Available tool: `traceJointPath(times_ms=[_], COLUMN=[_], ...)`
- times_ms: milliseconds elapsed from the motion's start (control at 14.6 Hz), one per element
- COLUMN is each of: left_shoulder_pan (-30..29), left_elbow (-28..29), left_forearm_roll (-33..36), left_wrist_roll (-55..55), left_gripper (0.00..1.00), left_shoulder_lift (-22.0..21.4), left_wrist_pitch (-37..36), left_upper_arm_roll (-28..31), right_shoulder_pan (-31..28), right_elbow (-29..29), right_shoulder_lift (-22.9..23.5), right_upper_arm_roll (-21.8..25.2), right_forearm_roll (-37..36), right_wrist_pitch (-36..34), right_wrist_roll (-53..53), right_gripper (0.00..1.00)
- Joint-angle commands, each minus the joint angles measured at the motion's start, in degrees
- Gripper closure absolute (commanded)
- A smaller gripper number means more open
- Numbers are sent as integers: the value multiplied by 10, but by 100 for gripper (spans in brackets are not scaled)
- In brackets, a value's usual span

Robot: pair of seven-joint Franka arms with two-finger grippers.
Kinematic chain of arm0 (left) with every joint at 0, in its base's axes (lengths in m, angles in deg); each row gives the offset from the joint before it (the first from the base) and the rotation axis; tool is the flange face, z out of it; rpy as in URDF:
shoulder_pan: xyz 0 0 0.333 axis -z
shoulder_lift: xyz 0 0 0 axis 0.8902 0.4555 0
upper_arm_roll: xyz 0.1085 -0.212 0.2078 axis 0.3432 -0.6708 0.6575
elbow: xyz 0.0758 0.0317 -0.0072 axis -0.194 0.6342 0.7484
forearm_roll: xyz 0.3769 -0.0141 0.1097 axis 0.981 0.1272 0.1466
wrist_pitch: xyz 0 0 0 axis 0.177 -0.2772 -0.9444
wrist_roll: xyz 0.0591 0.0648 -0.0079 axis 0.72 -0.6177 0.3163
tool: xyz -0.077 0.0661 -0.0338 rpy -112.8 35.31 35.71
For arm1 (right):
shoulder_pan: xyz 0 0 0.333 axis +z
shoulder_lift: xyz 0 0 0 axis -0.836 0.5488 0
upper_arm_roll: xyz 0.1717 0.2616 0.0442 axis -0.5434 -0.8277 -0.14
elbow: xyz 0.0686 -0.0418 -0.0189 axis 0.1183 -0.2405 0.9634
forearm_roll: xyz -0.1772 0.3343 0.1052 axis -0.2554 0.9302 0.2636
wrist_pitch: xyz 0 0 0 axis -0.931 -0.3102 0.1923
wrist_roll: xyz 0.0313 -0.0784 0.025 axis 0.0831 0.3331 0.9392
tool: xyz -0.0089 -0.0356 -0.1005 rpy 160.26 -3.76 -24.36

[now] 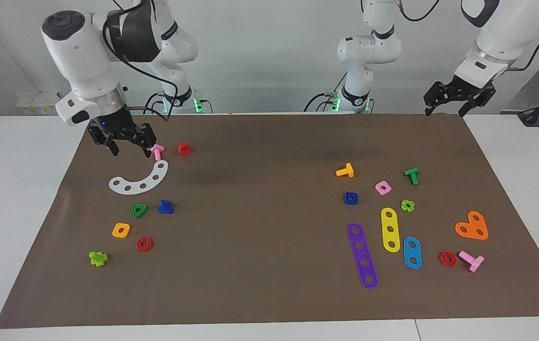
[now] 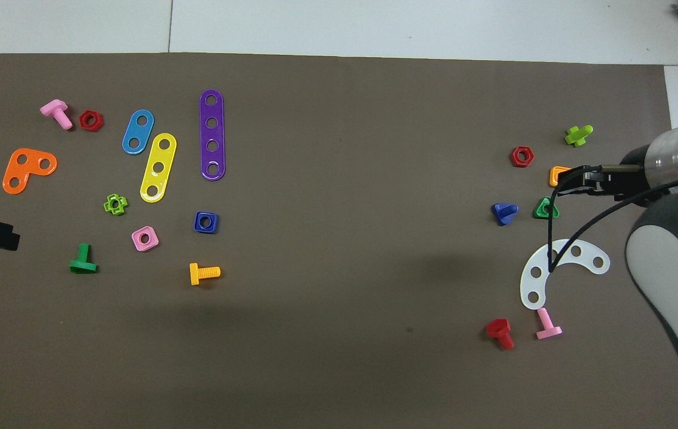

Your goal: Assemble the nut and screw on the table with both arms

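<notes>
The blue square nut [image 1: 351,198] lies flat on the brown mat [image 1: 269,156] toward the left arm's end; it also shows in the overhead view [image 2: 205,222]. The blue screw [image 1: 166,207] with its triangular head lies on the mat toward the right arm's end, beside a green triangular nut [image 1: 139,210]; it also shows in the overhead view [image 2: 504,213]. My right gripper [image 1: 130,150] is open and empty, raised over the mat by the white curved strip [image 1: 140,181], apart from the screw. My left gripper [image 1: 444,110] is open and empty, raised over the mat's left side.
Around the nut lie a pink square nut [image 1: 383,187], an orange bolt [image 1: 345,171], a green bolt [image 1: 412,175] and purple [image 1: 363,255], yellow and blue strips. Around the screw lie a pink bolt [image 1: 157,151], a red bolt [image 1: 184,148], an orange square nut [image 1: 121,230] and a red hex nut [image 1: 144,244].
</notes>
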Motion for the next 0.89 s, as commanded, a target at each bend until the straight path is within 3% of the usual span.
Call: traceJointPath(times_ms=[0,205,411,616,822], left_shoulder_pan=[27,27,38,67,80], left_elbow=[39,47,88,96,146], left_forearm_roll=[2,-48,-65,-70,-82], left_wrist_roll=[9,38,39,40,46], left_gripper=[0,2,4,6,7], left_shoulder_lift=[-15,14,36,85,95], left_wrist_pitch=[22,48,123,187,280], left_upper_arm_roll=[3,3,3,3,3], right_shoulder_pan=[-10,-9,-6,-6,-1], right_elbow=[-80,-99,-128,-137,-144], right_shoulder_lift=[0,38,69,107,130], right_upper_arm_roll=[-1,-2,-2,-2,-2], right_forearm_roll=[13,13,13,13,13], right_wrist_pitch=[85,124,193,245,274], right_wrist_roll=[29,29,29,29,30], right_gripper=[8,9,13,15,20])
